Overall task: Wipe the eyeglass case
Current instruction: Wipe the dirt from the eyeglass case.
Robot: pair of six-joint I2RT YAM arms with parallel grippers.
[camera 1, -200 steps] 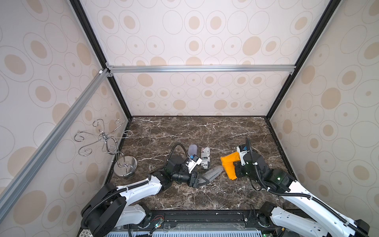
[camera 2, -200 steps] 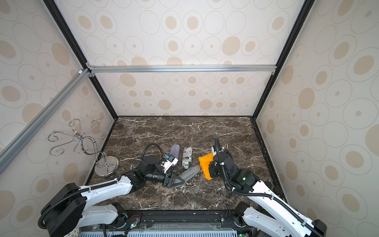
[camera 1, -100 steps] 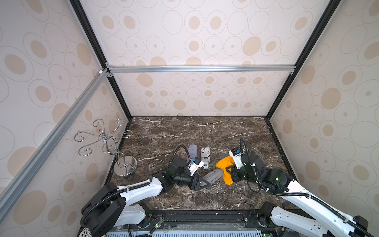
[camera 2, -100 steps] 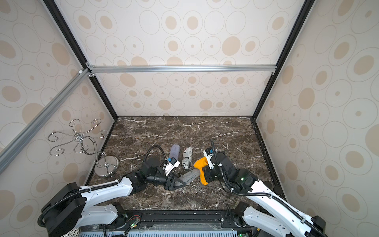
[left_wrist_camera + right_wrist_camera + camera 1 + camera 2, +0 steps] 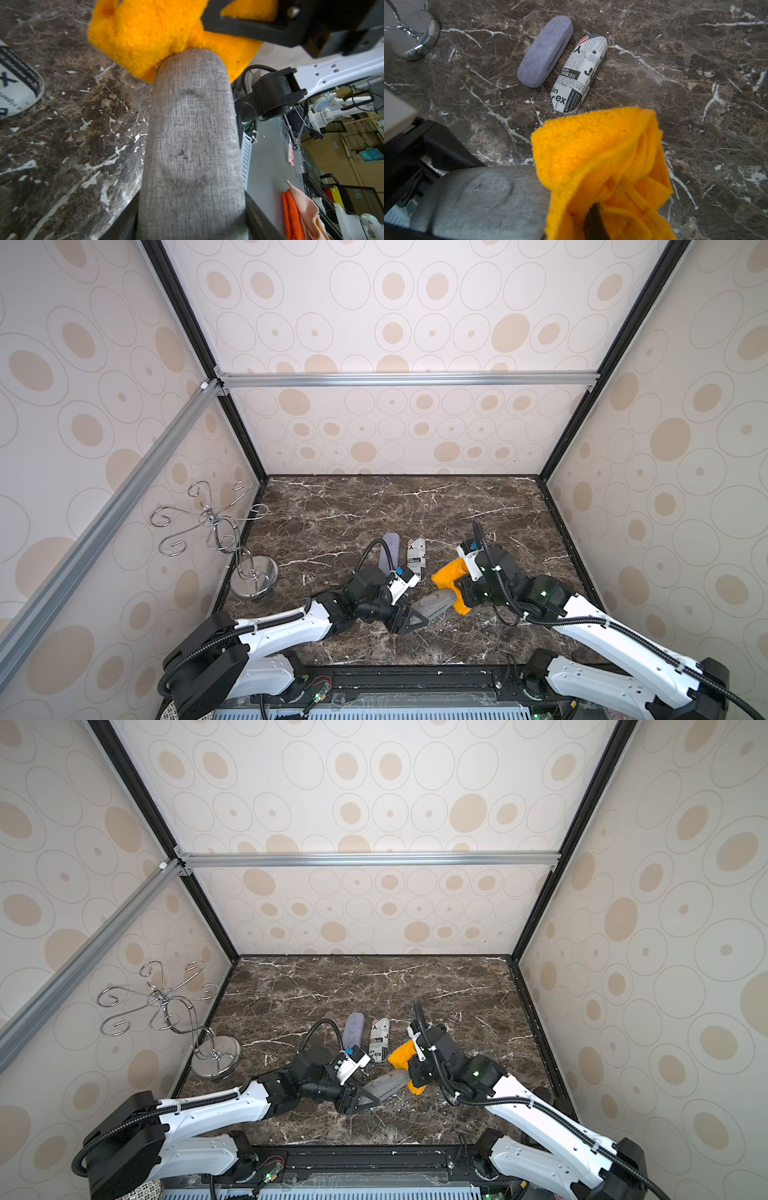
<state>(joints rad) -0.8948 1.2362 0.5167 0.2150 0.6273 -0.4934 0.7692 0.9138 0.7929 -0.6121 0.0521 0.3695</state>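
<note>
A grey fabric eyeglass case (image 5: 432,605) (image 5: 386,1082) sticks out of my left gripper (image 5: 409,620) (image 5: 359,1100), which is shut on its near end, low over the front of the marble table. In the left wrist view the case (image 5: 191,135) fills the space between the two black fingers of the left gripper (image 5: 192,216). My right gripper (image 5: 467,591) (image 5: 415,1069) is shut on a bunched orange cloth (image 5: 449,572) (image 5: 401,1054). The cloth (image 5: 145,31) (image 5: 602,155) presses against the case's far end (image 5: 483,197). One dark finger (image 5: 593,222) shows among the folds.
Two more cases lie side by side just behind the grippers: a lavender one (image 5: 389,549) (image 5: 545,51) and a newspaper-print one (image 5: 417,558) (image 5: 579,74). A chrome hook stand (image 5: 253,576) (image 5: 216,1056) stands at the left wall. Patterned walls enclose the table on three sides.
My right gripper has brought the orange cloth leftward until it meets the grey case's far end. The left gripper has shifted the case slightly toward the front.
</note>
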